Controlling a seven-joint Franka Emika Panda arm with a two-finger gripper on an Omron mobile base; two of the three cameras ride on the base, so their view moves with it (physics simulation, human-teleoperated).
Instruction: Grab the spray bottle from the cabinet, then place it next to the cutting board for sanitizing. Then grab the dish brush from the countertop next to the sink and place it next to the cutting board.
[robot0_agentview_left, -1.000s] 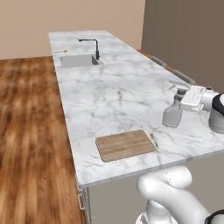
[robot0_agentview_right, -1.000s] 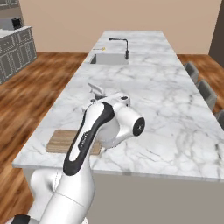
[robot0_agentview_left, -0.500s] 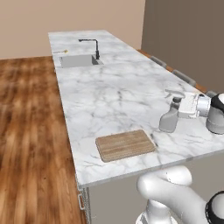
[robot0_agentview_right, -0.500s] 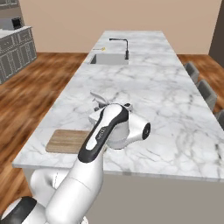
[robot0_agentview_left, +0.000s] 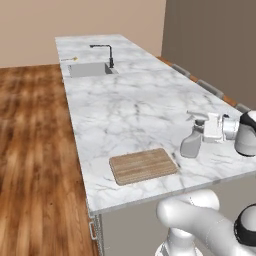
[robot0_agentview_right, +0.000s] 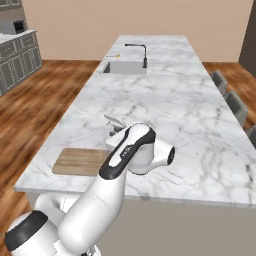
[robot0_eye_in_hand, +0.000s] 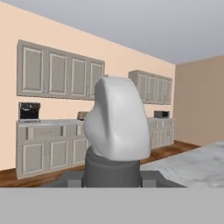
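My gripper (robot0_agentview_left: 205, 129) is shut on the neck of the pale grey spray bottle (robot0_agentview_left: 191, 145), holding it upright. The bottle's base is at or just above the white marble countertop (robot0_agentview_left: 125, 110); I cannot tell if it touches. It stands a short way to the right of the wooden cutting board (robot0_agentview_left: 143, 165), near the counter's front edge. From the right base view the arm hides most of the bottle; its nozzle (robot0_agentview_right: 115, 123) shows beyond the board (robot0_agentview_right: 79, 161). The bottle's head (robot0_eye_in_hand: 116, 124) looms close in the hand view. Far off, the dish brush (robot0_agentview_left: 69, 59) lies beside the sink (robot0_agentview_left: 90, 69).
A black faucet (robot0_agentview_left: 104, 52) stands at the right side of the sink. Grey chairs (robot0_agentview_left: 210, 88) line the right side of the island. Grey low cabinets (robot0_agentview_right: 15, 60) stand across the wooden floor (robot0_agentview_left: 35, 150). The counter's front edge runs just below the board.
My gripper has come down with the spray bottle and drifted slightly toward the cutting board. The board and the dish brush have stayed put.
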